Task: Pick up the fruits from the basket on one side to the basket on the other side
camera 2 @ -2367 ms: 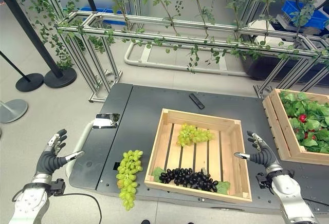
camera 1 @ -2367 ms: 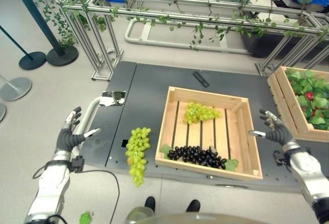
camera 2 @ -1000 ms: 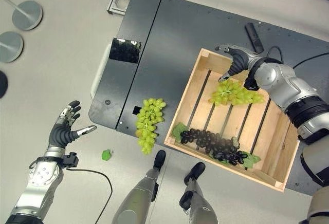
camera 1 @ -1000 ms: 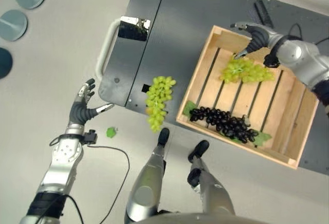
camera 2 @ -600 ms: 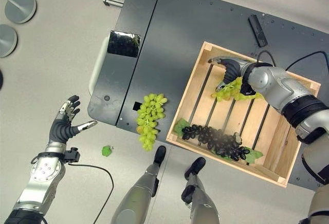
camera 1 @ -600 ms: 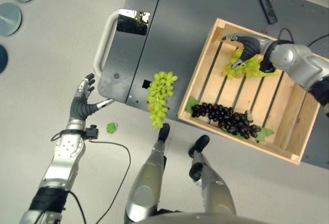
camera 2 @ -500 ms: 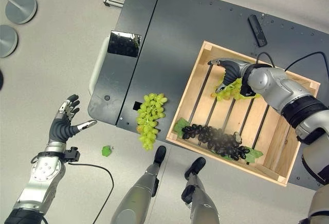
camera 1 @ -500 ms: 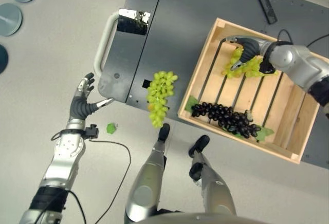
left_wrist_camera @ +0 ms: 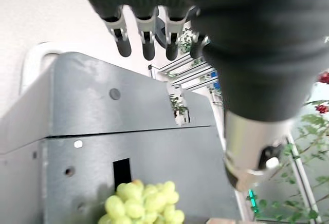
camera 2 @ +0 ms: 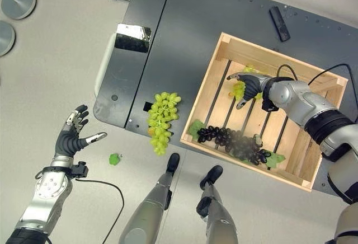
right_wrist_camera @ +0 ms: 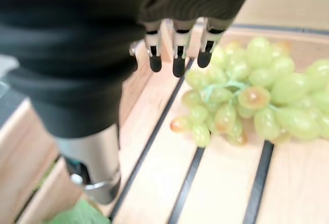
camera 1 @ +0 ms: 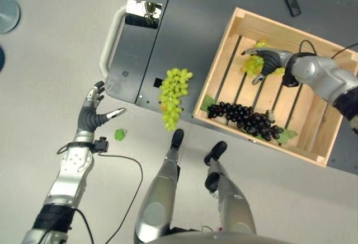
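Right wrist view: green grape bunch lengthwise across crate slats.

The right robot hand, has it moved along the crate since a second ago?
Yes. The right robot hand has come off the wooden crate's far corner toward its middle, over the green grapes, fingers open.
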Robot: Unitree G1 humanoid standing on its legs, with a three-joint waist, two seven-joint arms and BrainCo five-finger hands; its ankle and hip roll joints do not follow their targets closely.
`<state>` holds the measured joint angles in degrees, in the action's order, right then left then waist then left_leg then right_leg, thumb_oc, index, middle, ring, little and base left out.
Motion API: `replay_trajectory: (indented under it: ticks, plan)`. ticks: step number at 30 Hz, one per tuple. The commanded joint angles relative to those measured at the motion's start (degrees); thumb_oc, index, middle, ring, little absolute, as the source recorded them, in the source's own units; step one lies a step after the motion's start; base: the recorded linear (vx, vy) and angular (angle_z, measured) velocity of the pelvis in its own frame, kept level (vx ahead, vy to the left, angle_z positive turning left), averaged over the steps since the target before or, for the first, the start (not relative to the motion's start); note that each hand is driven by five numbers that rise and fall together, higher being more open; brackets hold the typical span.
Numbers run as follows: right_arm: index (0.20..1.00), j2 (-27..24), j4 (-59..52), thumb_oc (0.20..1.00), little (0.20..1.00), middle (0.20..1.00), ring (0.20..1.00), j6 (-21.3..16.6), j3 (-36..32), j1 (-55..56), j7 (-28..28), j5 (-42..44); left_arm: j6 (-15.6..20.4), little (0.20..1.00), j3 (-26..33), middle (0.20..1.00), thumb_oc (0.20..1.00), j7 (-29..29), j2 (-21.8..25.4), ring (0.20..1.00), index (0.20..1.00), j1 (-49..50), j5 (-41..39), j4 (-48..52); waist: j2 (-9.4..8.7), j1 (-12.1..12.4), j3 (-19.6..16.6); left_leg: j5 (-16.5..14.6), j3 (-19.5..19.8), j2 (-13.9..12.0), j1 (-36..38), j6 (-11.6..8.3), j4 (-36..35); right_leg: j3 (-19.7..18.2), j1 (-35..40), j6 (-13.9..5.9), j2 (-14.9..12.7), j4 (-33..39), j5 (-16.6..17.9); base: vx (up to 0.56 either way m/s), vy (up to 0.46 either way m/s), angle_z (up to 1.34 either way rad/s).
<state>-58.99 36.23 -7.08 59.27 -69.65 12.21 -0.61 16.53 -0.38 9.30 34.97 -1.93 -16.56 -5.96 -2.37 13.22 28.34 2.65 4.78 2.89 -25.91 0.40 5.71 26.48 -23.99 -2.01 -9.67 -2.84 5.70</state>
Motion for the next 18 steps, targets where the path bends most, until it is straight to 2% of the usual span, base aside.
replay_trajectory:
  ticks: [1,9,18]
  plan:
    - [1.0,-2.6,-1.7,1.0,1.0,1.0,1.0,0.0,5.6,-7.4,-0.7,-1.4,2.5,1.0,1.8,1.0,1.0,1.7,1.3,1.0,1.0,2.6,0.6,4.9,-0.69,-1.2,1.5,-1.1,-2.0,0.2,-3.3,-3.22,4.6,-2.4,-1.3,-7.94,-6.6,-4.1,2.2,-0.02,0.043,-0.14]
    - [1.0,-3.7,-1.5,1.0,1.0,1.0,1.0,0.1,8.2,-11.4,-2.1,-3.6,2.6,1.0,2.1,1.0,1.0,3.0,1.1,1.0,1.0,3.7,1.5,6.6,-0.86,-2.3,1.5,-3.6,-3.7,0.2,-11.9,-2.87,10.9,-5.2,-8.9,-7.72,-6.9,-6.3,2.2,-0.01,0.024,-0.09]
    - [1.0,-4.3,-1.1,1.0,1.0,1.0,1.0,0.2,9.5,-13.6,-3.2,-4.7,2.7,1.0,2.5,1.0,1.0,3.9,0.9,1.0,1.0,4.3,2.0,7.9,-1.25,-2.6,1.5,-4.9,-4.4,0.4,-16.9,-2.36,13.8,-7.3,-13.0,-7.78,-7.0,-6.2,2.7,0.02,0.008,-0.04]
